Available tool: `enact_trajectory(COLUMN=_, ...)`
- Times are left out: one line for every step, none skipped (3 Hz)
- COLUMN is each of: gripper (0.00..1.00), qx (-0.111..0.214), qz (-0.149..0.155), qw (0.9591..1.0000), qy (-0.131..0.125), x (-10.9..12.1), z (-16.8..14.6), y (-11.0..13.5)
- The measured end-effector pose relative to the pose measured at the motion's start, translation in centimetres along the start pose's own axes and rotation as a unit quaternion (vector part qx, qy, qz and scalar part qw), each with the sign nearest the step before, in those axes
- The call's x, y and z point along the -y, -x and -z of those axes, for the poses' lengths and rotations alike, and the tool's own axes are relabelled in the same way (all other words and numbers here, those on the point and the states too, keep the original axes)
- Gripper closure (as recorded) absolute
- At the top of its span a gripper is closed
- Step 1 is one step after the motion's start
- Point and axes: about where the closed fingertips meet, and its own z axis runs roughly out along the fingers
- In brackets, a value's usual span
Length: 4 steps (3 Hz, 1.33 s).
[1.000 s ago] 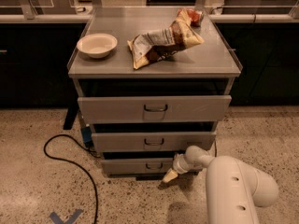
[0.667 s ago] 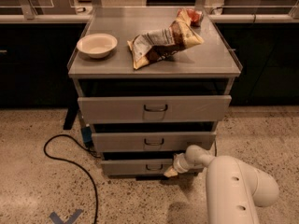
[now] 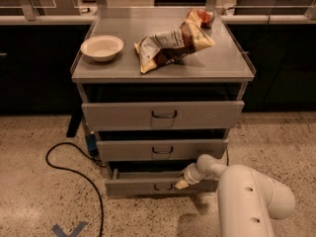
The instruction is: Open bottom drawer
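Since the earlier frame, the bottom drawer [image 3: 133, 186] is seen drawn a little further out of the cabinet, toward the camera, while the gripper [image 3: 181, 183] is kept almost where it was. The gripper is found low in the scene, set against the right part of the drawer front. Whether it is spread or pressed together cannot be told.

The drawer's long axis is laid left to right across the view. Its front is turned toward the camera, so its travel is directed out over the floor. It is the lowest and shallowest of three grey metal fronts. A small dark wire handle [image 3: 163, 186] is fixed at its centre, just left of the gripper. A thin strip of its open top is shown behind the front, up and left of the gripper.

Just above the gripper the mid-sized drawer [image 3: 128, 150] is seen, and well above that the tallest drawer [image 3: 118, 115]. On the cabinet top [image 3: 227, 65], far above, a pale bowl [image 3: 101, 47] is set to the left and a crumpled snack bag [image 3: 173, 46] lies almost straight above.

The white arm [image 3: 249, 199] is extended from below and to the right of the gripper, and the floor on that side is taken up by it. Bare speckled floor [image 3: 148, 216] is left below the drawer front. A black cable [image 3: 74, 171] is looped on the floor well to the left of the gripper, just beside the drawer's left end. A blue tape mark [image 3: 69, 229] is seen below and to the left.
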Motion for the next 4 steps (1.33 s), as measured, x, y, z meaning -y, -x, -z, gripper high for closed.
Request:
enact_trajectory(gripper=1.00, qx=0.000, qz=0.000, qw=1.0000, qy=0.000, x=0.2, z=0.3, y=-0.2)
enact_trajectory(gripper=1.00, qx=0.008, qz=0.002, qw=0.9999, qy=-0.013, x=0.8, z=1.2, y=0.0)
enact_trajectory(gripper=1.00, qx=0.005, qz=-0.003, qw=1.0000, qy=0.002, x=-2.0, z=2.3, y=-1.2)
enact_trajectory(gripper=1.00, qx=0.005, qz=-0.003, qw=1.0000, qy=0.002, x=-2.0, z=2.3, y=-1.2)
